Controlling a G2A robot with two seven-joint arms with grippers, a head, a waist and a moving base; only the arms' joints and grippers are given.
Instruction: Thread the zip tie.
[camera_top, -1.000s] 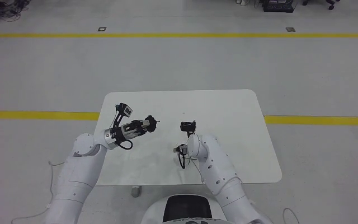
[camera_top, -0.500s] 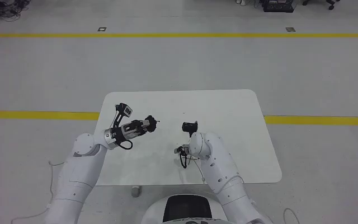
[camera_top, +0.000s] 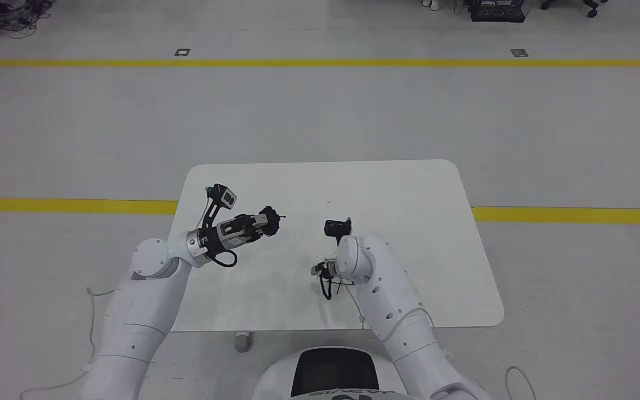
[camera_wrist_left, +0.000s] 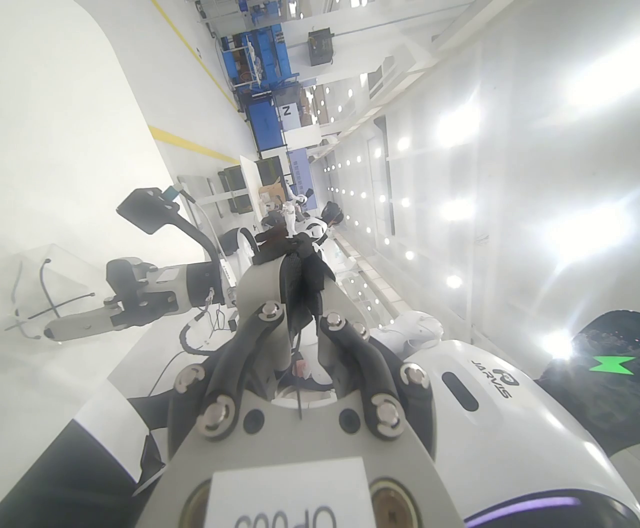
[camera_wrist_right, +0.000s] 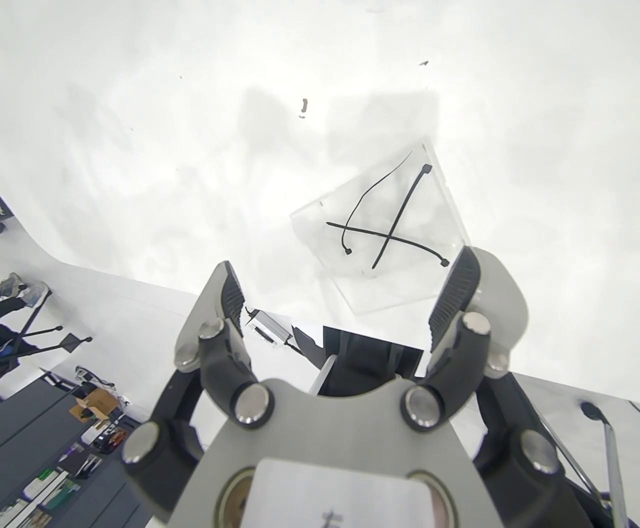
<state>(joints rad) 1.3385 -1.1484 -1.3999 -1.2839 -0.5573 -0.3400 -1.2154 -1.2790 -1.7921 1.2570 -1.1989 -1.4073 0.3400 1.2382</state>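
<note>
Nudged right claw (camera_wrist_right: 347, 282) only slightly: hangs released over clear plastic tray (camera_wrist_right: 400, 292) of loose black zip ties (camera_wrist_right: 387, 235). Holds thin black zip tie (camera_wrist_left: 299, 395) clenched in left claw (camera_wrist_left: 299, 280) above white bench (camera_top: 420, 200); threading unstarted.

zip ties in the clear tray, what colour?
Black, all three zip ties in the clear tray; clearest in the right wrist view.

Robot lab hall, grey floor (camera_top: 320, 110) with yellow lines (camera_top: 320, 62), blue racks (camera_wrist_left: 256, 55), rows of ceiling lights (camera_wrist_left: 452, 132)
</note>
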